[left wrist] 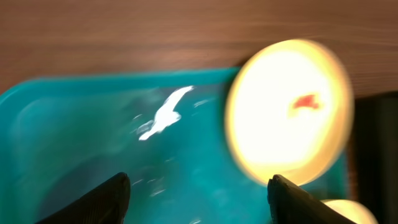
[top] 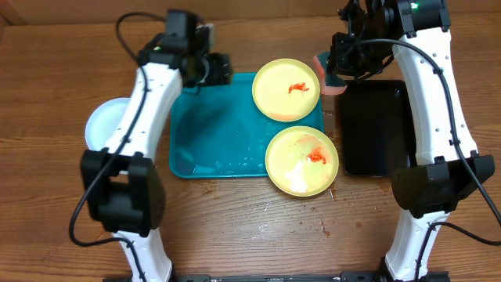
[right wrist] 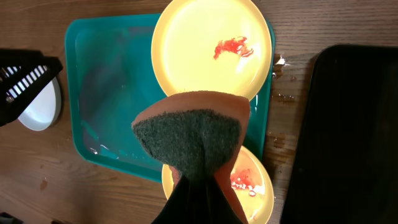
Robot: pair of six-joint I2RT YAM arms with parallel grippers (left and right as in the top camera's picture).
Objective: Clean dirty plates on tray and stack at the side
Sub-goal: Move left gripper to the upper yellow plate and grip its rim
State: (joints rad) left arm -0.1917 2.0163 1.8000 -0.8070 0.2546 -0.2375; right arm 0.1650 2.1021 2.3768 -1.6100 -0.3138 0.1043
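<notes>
Left wrist view is blurred: left pincer spread and empty over the turquoise tray. Right pincer pinches a scouring sponge, which hides its tips. Sauce-smeared far yellow plate sits at the tray's 2 o'clock and near yellow plate at 4. At 9 on the bench, the left arm half-hides the white plate.

Wooden table with turquoise tray, black tray and a pale plate on it
</notes>
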